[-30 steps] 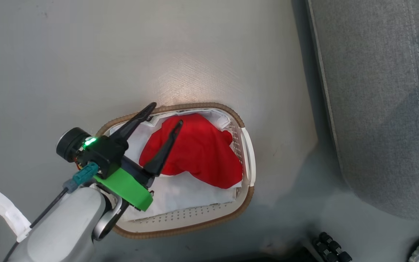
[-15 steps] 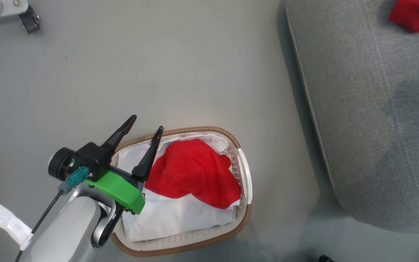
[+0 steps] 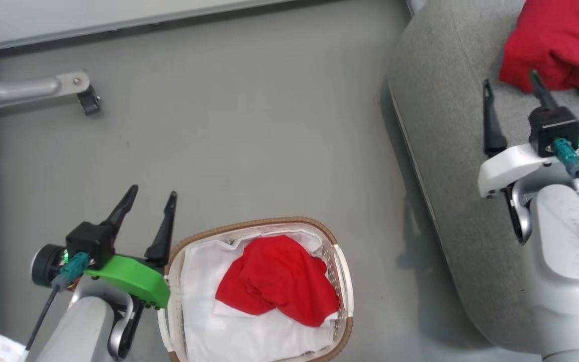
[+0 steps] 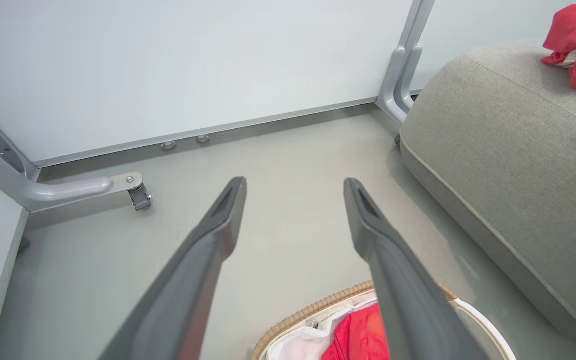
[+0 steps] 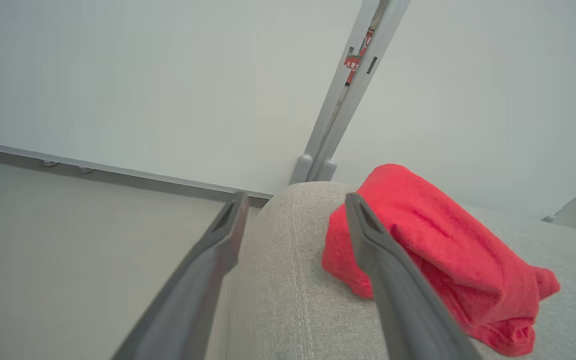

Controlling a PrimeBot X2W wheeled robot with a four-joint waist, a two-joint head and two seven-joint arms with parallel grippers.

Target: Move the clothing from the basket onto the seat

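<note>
head view: red clothing [image 3: 556, 45] on the seat [image 3: 450, 151], just beyond the right tool [image 3: 509, 79], jaws apart

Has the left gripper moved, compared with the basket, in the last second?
Yes. The left gripper has drawn back off the basket: its fingers were over the red garment and are now over the floor, left of the rim.
</note>
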